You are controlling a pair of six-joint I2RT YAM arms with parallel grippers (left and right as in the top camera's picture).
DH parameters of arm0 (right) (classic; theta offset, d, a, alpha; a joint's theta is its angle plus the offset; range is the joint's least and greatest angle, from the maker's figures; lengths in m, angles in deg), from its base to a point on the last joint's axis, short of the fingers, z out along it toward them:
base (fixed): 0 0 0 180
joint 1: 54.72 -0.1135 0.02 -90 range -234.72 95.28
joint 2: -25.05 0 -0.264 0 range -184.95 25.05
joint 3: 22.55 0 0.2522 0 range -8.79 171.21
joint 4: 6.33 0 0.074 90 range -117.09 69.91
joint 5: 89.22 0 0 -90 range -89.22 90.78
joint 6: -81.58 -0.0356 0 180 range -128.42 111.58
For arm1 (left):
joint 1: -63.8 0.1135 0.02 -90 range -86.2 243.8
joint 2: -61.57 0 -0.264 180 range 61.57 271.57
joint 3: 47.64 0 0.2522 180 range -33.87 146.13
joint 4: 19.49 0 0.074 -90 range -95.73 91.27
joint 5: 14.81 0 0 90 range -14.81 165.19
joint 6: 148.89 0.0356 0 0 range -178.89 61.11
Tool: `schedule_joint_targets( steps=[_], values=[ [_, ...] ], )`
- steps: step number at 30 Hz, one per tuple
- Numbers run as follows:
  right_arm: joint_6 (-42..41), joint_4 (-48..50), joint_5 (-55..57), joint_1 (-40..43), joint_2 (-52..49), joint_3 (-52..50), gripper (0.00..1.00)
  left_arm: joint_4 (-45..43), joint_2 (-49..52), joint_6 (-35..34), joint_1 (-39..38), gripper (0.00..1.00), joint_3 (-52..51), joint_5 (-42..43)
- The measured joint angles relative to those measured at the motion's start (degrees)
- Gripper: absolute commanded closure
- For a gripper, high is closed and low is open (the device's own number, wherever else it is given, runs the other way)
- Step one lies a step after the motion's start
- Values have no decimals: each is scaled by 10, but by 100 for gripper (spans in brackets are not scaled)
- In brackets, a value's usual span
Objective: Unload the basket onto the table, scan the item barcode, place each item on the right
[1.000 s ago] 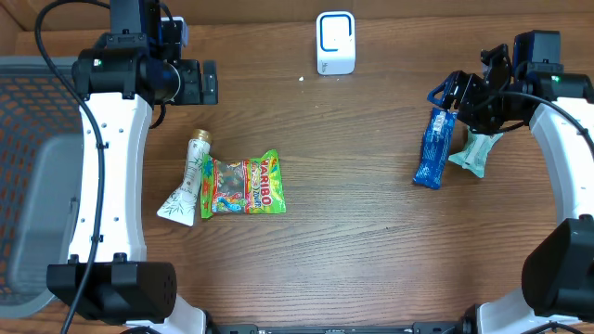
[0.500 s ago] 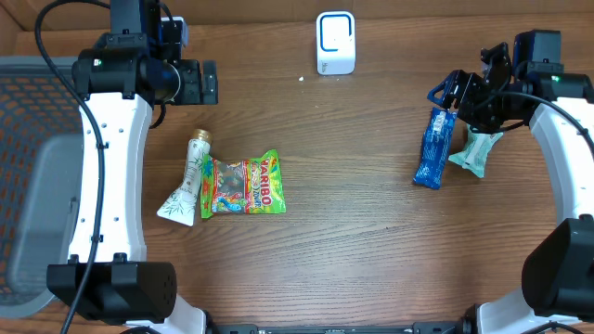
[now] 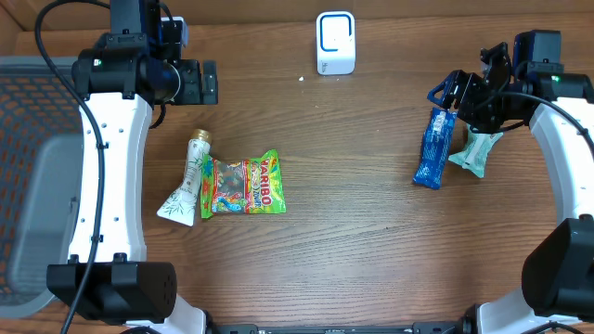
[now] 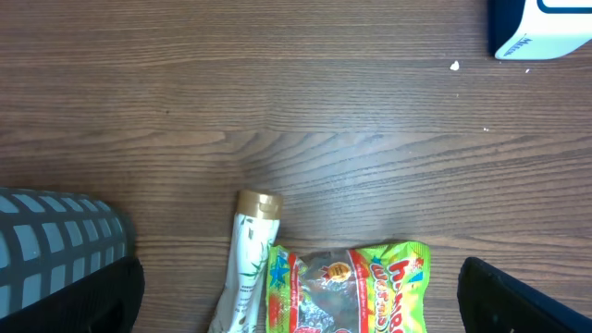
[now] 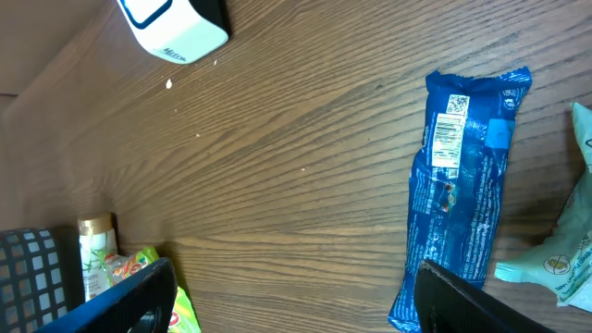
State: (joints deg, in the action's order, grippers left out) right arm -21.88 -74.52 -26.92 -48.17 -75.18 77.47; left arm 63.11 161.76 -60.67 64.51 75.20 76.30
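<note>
A blue snack packet [image 3: 433,148] lies flat at the right of the table, and its white barcode [image 5: 450,129] faces up. My right gripper [image 3: 455,97] hovers open high above the packet's far end, holding nothing. In the right wrist view one finger [image 5: 481,301] overlaps the packet [image 5: 462,176]. The white scanner [image 3: 335,43] stands at the back centre. My left gripper [image 3: 198,83] hangs wide open and empty at the back left. Below it lie a Haribo bag [image 4: 351,287] and a white tube [image 4: 248,259].
A mint-green packet [image 3: 471,152] lies against the blue one on its right. A grey mesh basket [image 3: 28,167] stands on the table's left side. The Haribo bag [image 3: 246,185] overlaps the white tube [image 3: 189,179]. Bare wood lies between the two groups.
</note>
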Motion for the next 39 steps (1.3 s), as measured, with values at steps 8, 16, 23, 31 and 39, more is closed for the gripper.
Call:
schedule_joint_targets(
  steps=[8, 16, 23, 31, 39],
  values=[
    [5, -1, 0, 0, 0, 0, 17, 0, 0, 0, 0, 0, 0, 0],
    [10, 0, 0, 0, 0, 0, 17, 0, 0, 0, 0, 0, 0, 0],
    [11, -1, 0, 0, 0, 0, 17, 0, 0, 0, 0, 0, 0, 0],
    [13, -1, 0, 0, 0, 0, 17, 0, 0, 0, 0, 0, 0, 0],
    [16, 3, 0, -4, 0, 0, 18, 0, 0, 0, 0, 0, 0, 0]
  ],
)
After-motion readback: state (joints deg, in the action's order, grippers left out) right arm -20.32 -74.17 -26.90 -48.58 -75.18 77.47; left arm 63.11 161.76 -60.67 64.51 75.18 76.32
